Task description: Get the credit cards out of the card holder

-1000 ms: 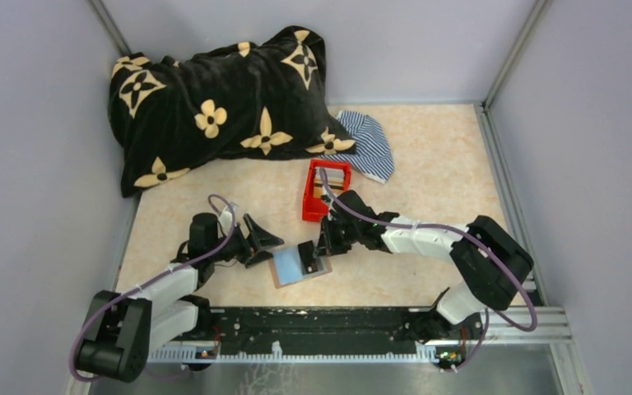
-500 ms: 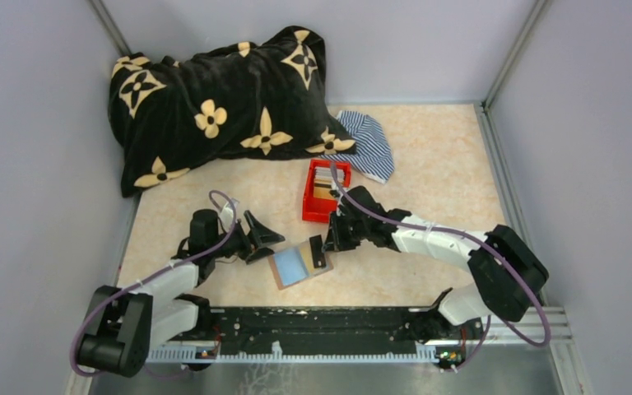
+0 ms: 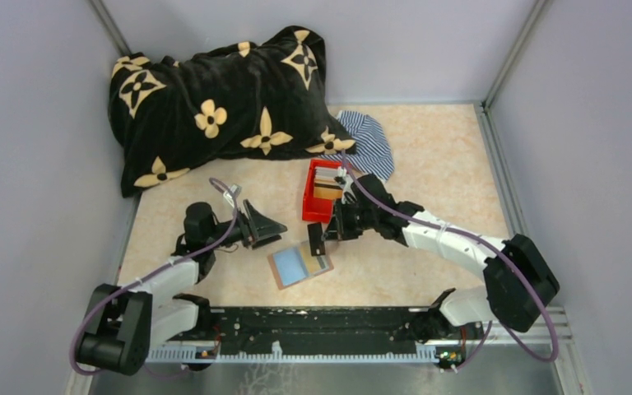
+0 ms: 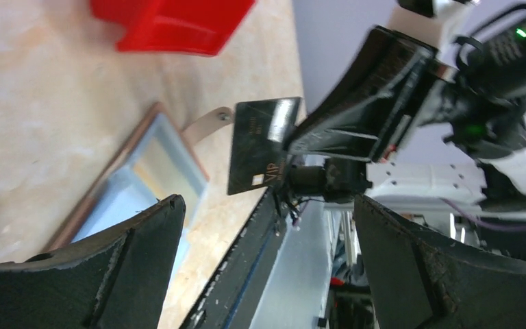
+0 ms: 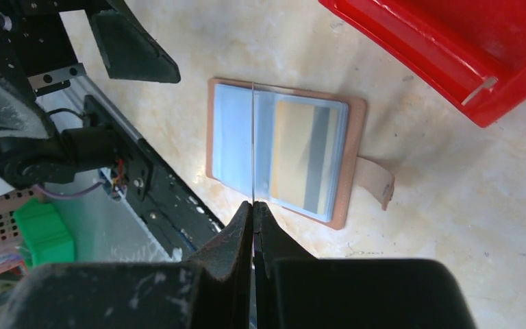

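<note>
On the surface near the arms' bases, the card holder (image 3: 299, 265) lies open and flat, inside up, its snap tab sticking out on the side toward the red box (image 3: 326, 189). One half has an orange card (image 5: 301, 157) with a grey stripe tucked in a clear slot. The other half looks light blue, though I cannot tell if that is a card or only the sleeve.

The right fingers (image 5: 243, 223) are pinched tight on a dark card (image 4: 260, 144) marked VIP. It is held on edge, upright, above the far side of the holder and apart from the slots. From the right wrist view it shows only as a thin line across the middle of the open holder.

The left fingers (image 3: 265, 222) are spread wide with nothing between them. They sit just to the left of the holder and point toward it, without touching it.

The red box is open-topped and stands just beyond the holder. A black pillow (image 3: 222, 99) with cream flowers and a striped cloth (image 3: 369, 144) lie at the back.
</note>
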